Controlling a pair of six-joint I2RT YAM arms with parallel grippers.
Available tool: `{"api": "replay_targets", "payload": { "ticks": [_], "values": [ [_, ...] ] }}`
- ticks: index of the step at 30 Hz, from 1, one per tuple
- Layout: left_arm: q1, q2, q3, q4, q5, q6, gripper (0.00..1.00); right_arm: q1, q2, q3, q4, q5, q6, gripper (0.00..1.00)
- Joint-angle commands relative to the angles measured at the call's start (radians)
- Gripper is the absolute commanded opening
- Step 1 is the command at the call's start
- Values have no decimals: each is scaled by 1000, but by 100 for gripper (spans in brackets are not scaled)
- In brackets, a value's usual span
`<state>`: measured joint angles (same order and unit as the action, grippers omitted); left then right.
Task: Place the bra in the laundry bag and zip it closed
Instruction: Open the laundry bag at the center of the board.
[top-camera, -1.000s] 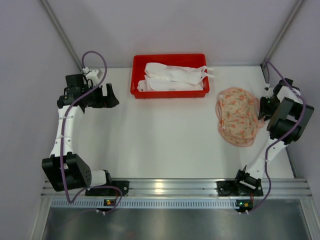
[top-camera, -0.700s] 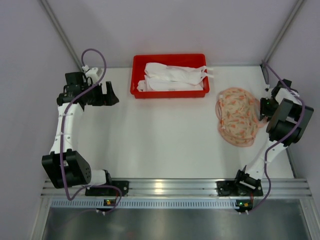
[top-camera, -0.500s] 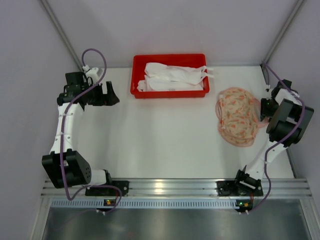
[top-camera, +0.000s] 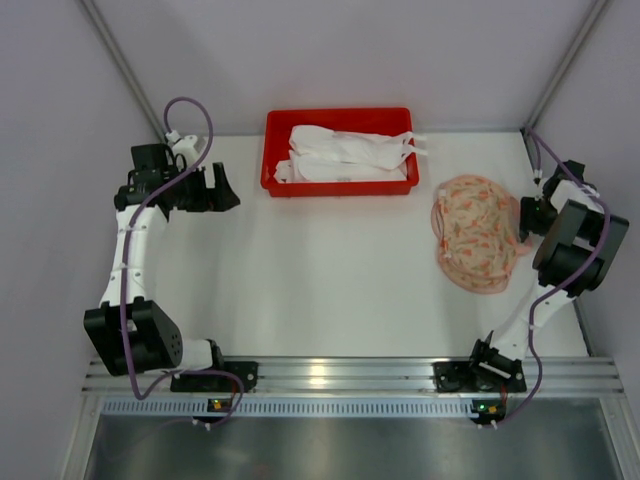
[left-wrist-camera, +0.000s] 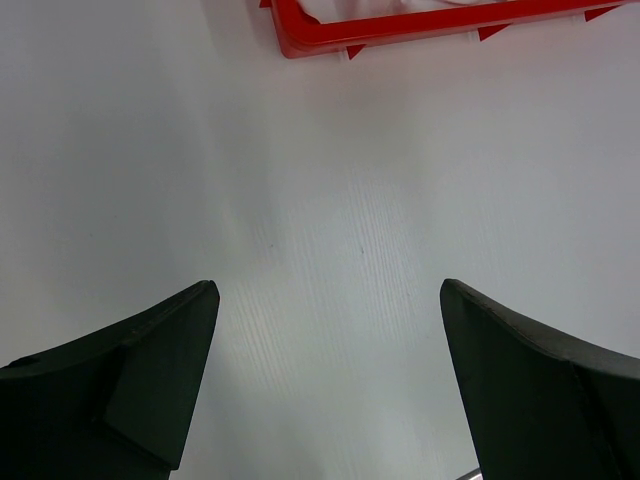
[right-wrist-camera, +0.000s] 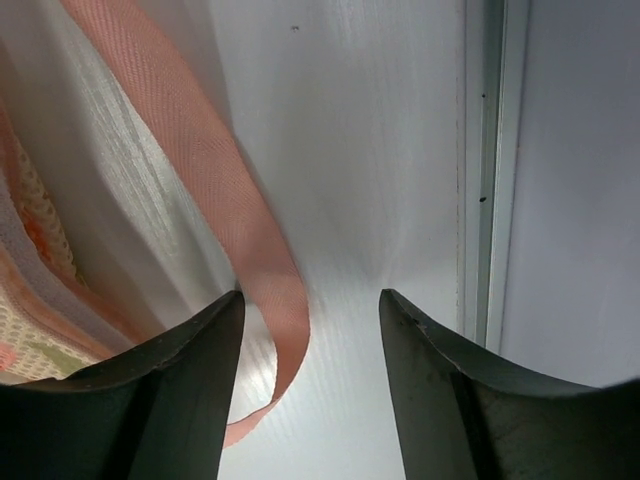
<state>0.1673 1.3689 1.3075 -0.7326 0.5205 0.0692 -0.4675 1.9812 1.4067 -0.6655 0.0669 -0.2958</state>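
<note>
Overhead view first: the white table (top-camera: 320, 290) carries a red tray (top-camera: 340, 187) at its far edge, centre. Folded white fabric lies in the tray, probably the bra. The laundry bag, pale with an orange pattern, lies flat on the right side of the table, well apart from the tray. The left gripper (top-camera: 218, 190) hangs over the far left of the table, just left of the tray, its fingers spread and nothing between them. The right gripper (top-camera: 524, 216) sits low at the laundry bag's right edge, right against the fabric.

Left wrist view: the left gripper (left-wrist-camera: 328, 295) shows both dark fingers spread wide over bare table, with nothing in the gap. A corner of the red tray (left-wrist-camera: 400, 30) crosses the top of the frame.

Right wrist view: the right gripper (right-wrist-camera: 310, 298) has its fingers apart, with open table showing between them. A pink strap (right-wrist-camera: 205, 165) of the laundry bag runs down from the upper left, passes close by the left-hand fingertip (right-wrist-camera: 215, 330) and curls into the gap; nothing pinches it. Patterned mesh shows at the left edge. A metal rail (right-wrist-camera: 485, 150) runs along the table's border on the right, with the grey wall (right-wrist-camera: 570, 180) beyond it.
</note>
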Motion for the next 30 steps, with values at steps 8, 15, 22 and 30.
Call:
{"api": "replay_targets", "payload": {
  "ticks": [8, 15, 22, 30],
  "values": [
    [-2, 12, 45, 2, 30, -22, 99, -2, 128, 46, -66, -102, -34, 0],
    [-2, -8, 52, 2, 41, -29, 99, -42, -13, 81, -149, -237, -69, 0],
    [-2, -34, 45, 4, 61, -40, 98, -91, -231, 253, -390, -588, -160, 0],
    [-2, -74, 12, 2, 38, -42, 99, -36, -372, 311, -496, -903, -166, 0]
  ]
}}
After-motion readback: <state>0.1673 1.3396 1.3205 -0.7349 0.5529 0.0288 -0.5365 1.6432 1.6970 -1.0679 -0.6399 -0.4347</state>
